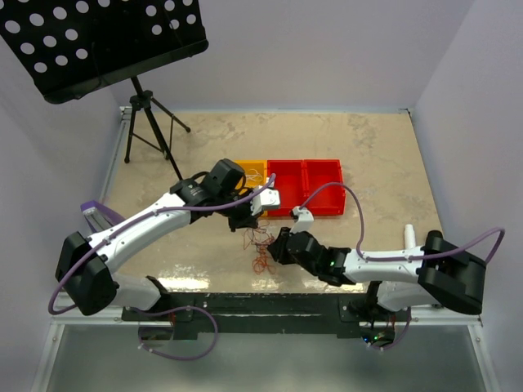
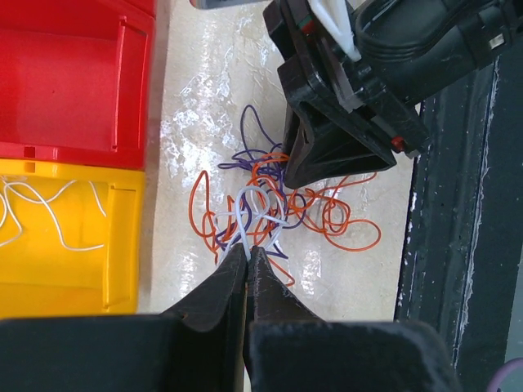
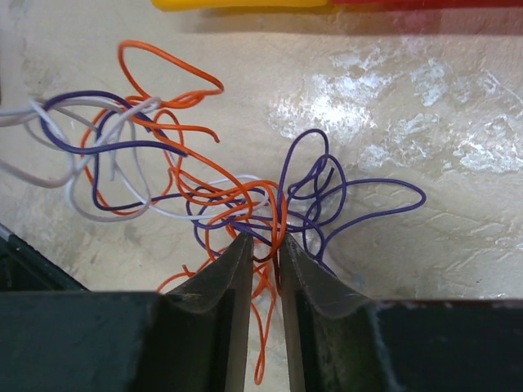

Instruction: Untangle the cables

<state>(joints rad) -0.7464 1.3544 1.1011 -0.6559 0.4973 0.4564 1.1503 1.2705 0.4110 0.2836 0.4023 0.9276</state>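
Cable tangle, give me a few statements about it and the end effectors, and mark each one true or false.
1. The cable tangle lies on the table, outside the bins. True.
2. The yellow bin holds white strands. True.
3. The left end effector is wide open. False: it is shut on a white loop.
4. The tangle is all orange. False: purple strands run through it too.
5. The right end effector is far from the tangle. False: orange strands pass between its fingers.

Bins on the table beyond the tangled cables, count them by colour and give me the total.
Yellow bin: 1
Red bins: 2
Total: 3
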